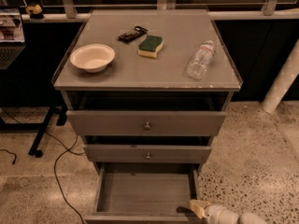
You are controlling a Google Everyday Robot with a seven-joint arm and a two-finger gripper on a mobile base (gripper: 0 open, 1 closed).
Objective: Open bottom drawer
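**Opening the bottom drawer (145, 192): finishing the pull, with the end effector (198, 208) at the drawer's front right corner.**

Showing the bottom drawer drawn well out, lying immediately left of and beyond the end effector, its shallow grey inside bare. Sitting at or just beside the front panel's corner; not resolving whether open, closed, or gripping anything. Judging the step nearly complete. For any remaining travel, pulling straight out along the slides rather than sideways, since loading one corner risks racking and jamming the drawer; easing off before the end stop; backing away low so as not to nudge the panel shut. Leaving alone the middle drawer (147, 153) and top drawer (147, 123) above, and, higher up on the counter (163, 73), the bowl (92, 57), sponge (150, 45), bottle (200, 59) and small dark object (132, 33).
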